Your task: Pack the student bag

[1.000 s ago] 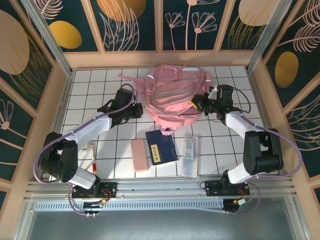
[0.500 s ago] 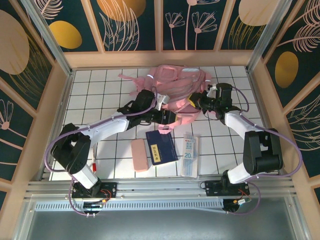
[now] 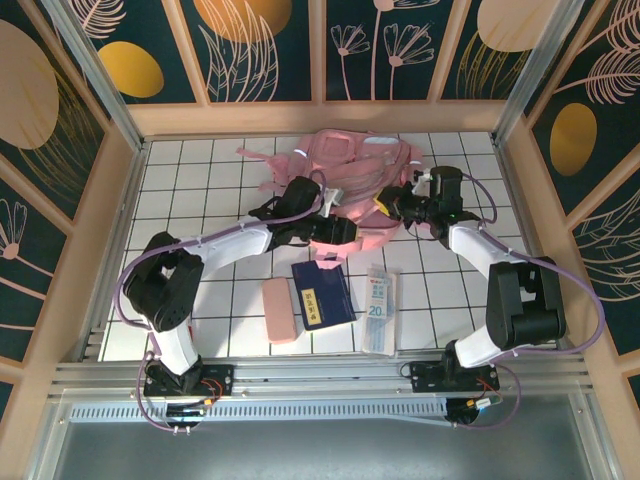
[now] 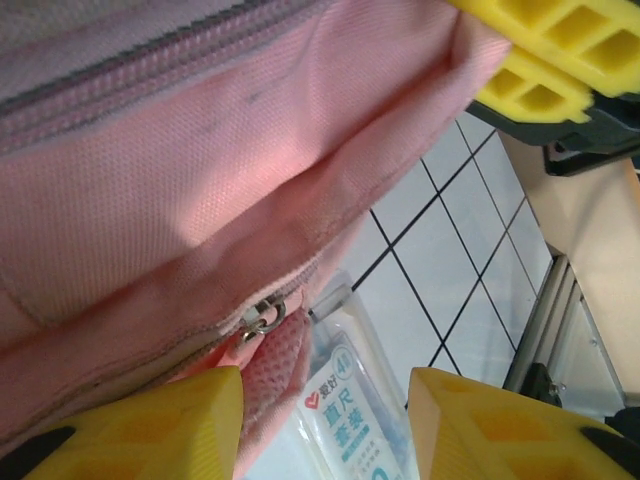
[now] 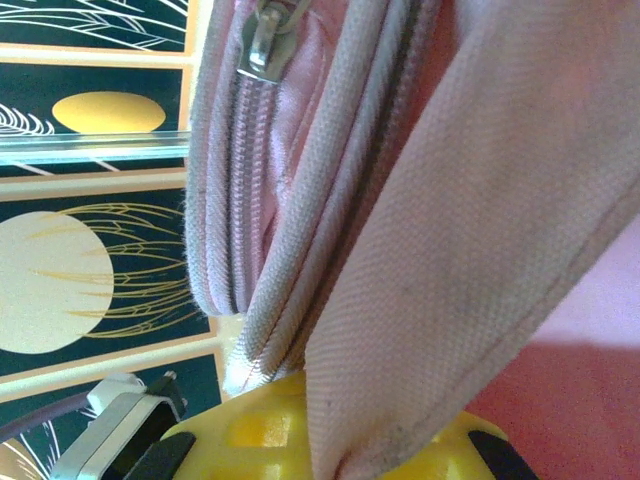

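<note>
Student bag [image 3: 350, 165] lies slumped at the far middle of the table, between both arms. Soft, limp, probably light: it folds rather than lifts. Right gripper [image 3: 391, 206] pinches a fabric edge. Left gripper [image 4: 325, 405] is spread beside the zipper, seemingly holding nothing. I'd grip the seam.

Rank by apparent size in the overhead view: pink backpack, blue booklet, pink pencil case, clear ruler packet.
Largest: student bag
Then blue booklet
Then ruler packet, then pencil case: packet clearly longer.
</note>
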You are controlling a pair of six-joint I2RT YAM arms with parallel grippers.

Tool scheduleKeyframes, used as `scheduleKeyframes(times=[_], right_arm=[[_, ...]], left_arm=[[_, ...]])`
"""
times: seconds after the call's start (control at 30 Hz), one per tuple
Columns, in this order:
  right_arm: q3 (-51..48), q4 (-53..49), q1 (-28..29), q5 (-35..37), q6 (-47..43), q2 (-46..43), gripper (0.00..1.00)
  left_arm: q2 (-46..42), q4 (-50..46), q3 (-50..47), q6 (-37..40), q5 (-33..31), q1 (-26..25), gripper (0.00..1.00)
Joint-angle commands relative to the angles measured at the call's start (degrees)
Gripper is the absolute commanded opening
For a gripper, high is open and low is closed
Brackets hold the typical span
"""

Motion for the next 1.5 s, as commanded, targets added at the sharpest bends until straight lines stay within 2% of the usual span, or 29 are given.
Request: scheduleKeyframes(times=[0.0,0.33,0.57,0.73,0.9,1.2,1.3,1.37,1.47], right_arm=[[2.9,2.9,0.9,-1.2,0.6,-0.8,0.00],[3.0,4.7,2.6,-1.0,2.1,-0.3,0.00],[3.6,5.2,3.4,-1.0,2.7,0.6,0.00],[3.1,4.7,3.5,-0.6,2.4,0.3,0.00],[2.6,3.7,3.6,0.1,1.7,-0.4,0.00],[3.0,-4.0,3.5,5.1,-4.7,-1.6,0.00],[2.7,-6.0,3.3,8.3,-6.9,-2.7,0.00],[2.2,-7.0,2.8,10.6,-8.5,-3.6,0.00],[1.8,-8.5,1.6,13.0,-11.6,-4.8,0.00]], left_arm=[[2.0,-1.2,2.2,0.1,-1.0,-0.1,0.46],[4.4,-0.9,1.3,1.0,-5.6,-1.0,0.46],[3.7,4.2,-1.7,0.2,-5.9,-1.2,0.19],[3.2,3.0,-0.9,2.2,-9.1,-1.3,0.10],[4.6,3.2,0.4,3.0,-8.6,-1.3,0.00],[0.7,4.5,-1.7,4.4,-11.0,-1.3,0.00],[-1.4,0.2,-2.1,5.3,-18.9,-1.3,0.00],[-3.5,-2.4,-3.2,5.5,-27.6,-1.2,0.00],[-8.0,-0.7,-7.8,6.4,-35.5,-0.4,0.00]])
